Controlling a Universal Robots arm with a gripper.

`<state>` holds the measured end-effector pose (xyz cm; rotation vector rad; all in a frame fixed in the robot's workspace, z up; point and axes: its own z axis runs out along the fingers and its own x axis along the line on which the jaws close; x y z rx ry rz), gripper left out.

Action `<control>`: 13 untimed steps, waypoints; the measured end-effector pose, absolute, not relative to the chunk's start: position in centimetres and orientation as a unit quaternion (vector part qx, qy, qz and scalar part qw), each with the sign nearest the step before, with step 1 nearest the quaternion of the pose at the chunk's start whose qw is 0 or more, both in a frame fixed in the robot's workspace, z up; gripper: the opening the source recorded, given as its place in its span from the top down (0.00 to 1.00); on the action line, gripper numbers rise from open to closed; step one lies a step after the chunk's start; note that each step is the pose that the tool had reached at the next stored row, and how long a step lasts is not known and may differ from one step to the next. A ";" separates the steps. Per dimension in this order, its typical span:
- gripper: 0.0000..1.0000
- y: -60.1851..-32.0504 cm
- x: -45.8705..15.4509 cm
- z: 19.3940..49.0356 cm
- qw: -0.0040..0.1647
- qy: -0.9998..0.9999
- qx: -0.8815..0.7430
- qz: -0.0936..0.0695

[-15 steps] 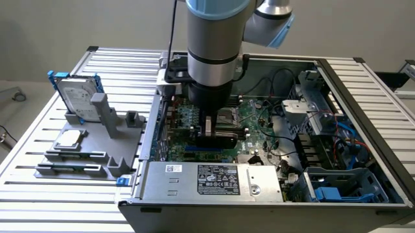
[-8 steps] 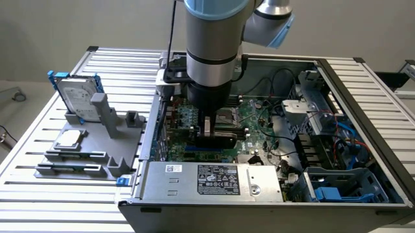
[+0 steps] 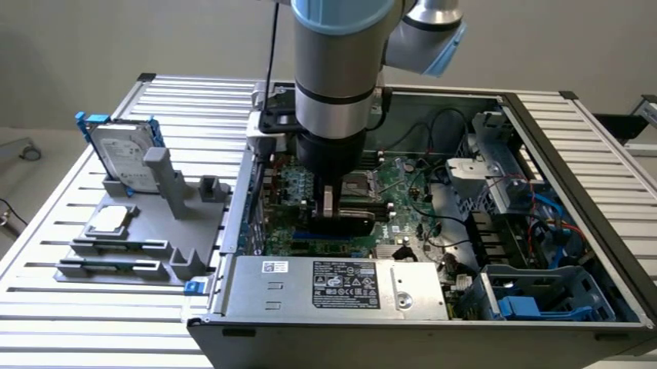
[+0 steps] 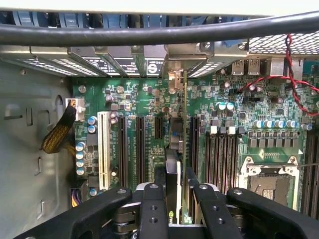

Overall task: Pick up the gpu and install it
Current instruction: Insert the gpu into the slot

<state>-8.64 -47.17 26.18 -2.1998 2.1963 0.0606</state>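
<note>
The arm (image 3: 334, 77) reaches straight down into the open case (image 3: 555, 177), which lies on the table (image 3: 61, 323). The gripper (image 3: 331, 206) is low inside the case, above the green board (image 3: 411, 177), and its jaws are clamped on the gpu (image 3: 347, 225). From the exterior view the gpu looks like a black, round-cornered block just under the gripper, near the middle of the board and just beyond the power supply (image 3: 344, 284).

In the wrist view the two black fingers (image 4: 152, 209) press on the card from both sides. The card is seen from its thin edge and runs away from the gripper toward the metal bracket (image 4: 174, 79) at the wall of the case. It lies parallel with the long black slots (image 4: 123, 149) and the white slot (image 4: 103, 149), between these and the socket (image 4: 269, 185). I cannot tell whether its lower edge already sits in a slot or is only above it. A thick black cable (image 4: 149, 32) crosses close before the camera, and red wires (image 4: 291, 74) hang over the far corner of the board.

On the exterior view's left, right beside the case, a gray holder (image 3: 169, 184) stands on the table. It carries a hard drive (image 3: 121, 154) in a blue frame, upright, and a small square chip (image 3: 111, 221) lying flat.
</note>
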 end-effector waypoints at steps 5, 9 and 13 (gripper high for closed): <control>0.74 -47.2 -8.6 26.0 0.016 0.705 -0.709 0.020; 0.74 -47.2 -8.6 26.0 0.015 0.705 -0.709 0.021; 0.74 -47.2 -8.6 26.0 0.013 0.704 -0.709 0.023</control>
